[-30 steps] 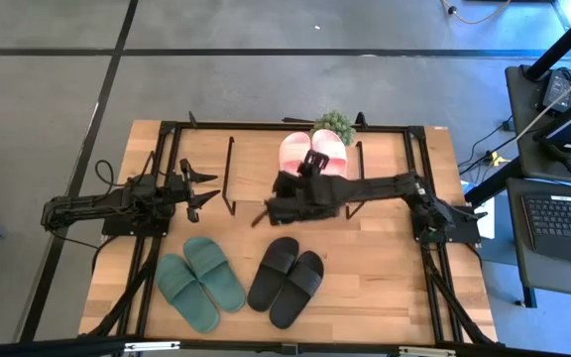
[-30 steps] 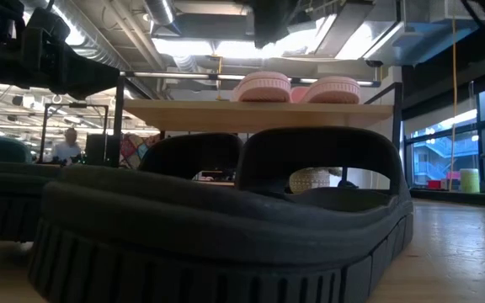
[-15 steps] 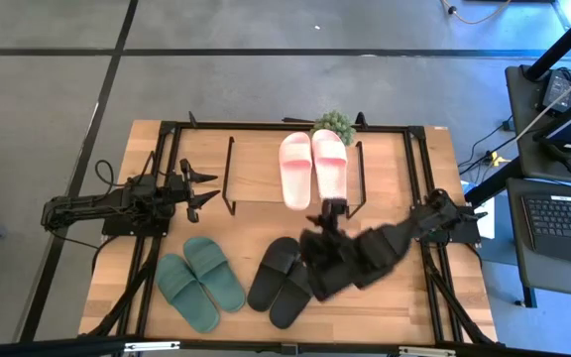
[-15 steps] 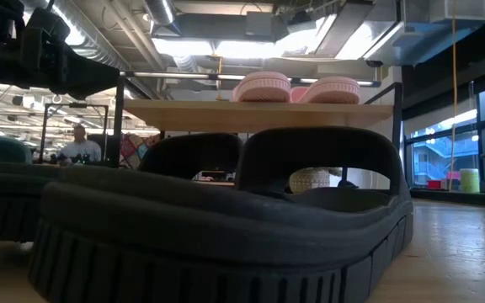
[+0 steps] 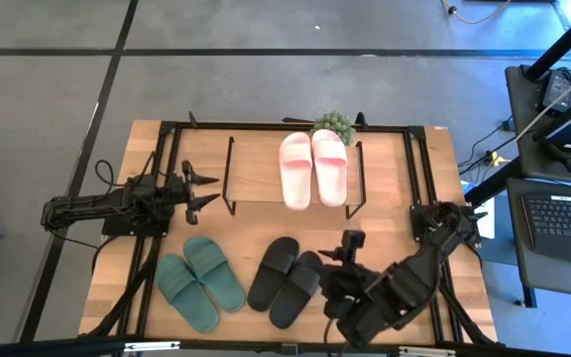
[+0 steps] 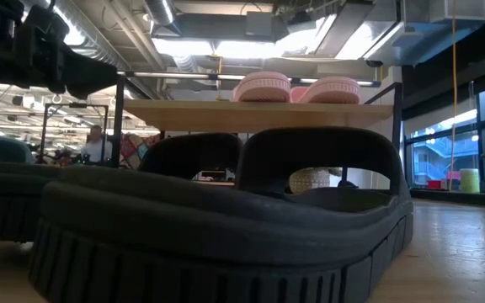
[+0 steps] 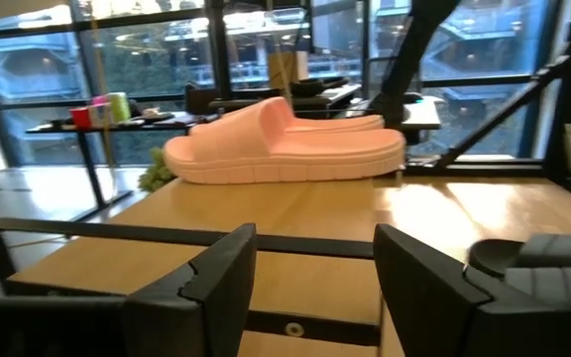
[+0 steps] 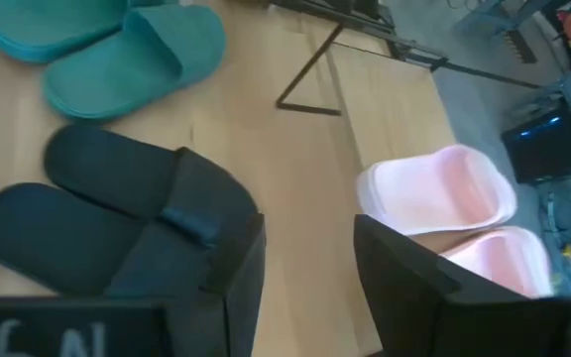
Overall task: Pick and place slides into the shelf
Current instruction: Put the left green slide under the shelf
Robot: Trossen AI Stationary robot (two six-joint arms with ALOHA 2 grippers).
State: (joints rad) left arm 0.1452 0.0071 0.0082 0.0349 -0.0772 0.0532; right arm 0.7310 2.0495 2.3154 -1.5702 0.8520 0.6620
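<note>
The pale pink slides (image 5: 313, 168) lie side by side, soles down, on the right half of the shelf's wooden top board (image 5: 256, 171). They also show in the low view (image 6: 297, 87) and the left wrist view (image 7: 285, 149). The black slides (image 5: 285, 281) and the dark green slides (image 5: 201, 284) lie on the table near its front edge. My right gripper (image 5: 327, 281) (image 8: 305, 278) is open and empty, raised just right of the black slides (image 8: 107, 208). My left gripper (image 5: 206, 190) (image 7: 315, 288) is open and empty left of the shelf.
A small potted plant (image 5: 335, 124) stands behind the shelf. The black frame's rails (image 5: 171, 149) run along the table's left, right and far sides. The left half of the shelf board is bare. A desk with a keyboard (image 5: 563, 223) stands beyond the table's right edge.
My right gripper has gone from the pink slides on the shelf toward the table's near edge, and now stands beside the black slides. The pink slides stay on the shelf board. A person in the room behind has walked on.
</note>
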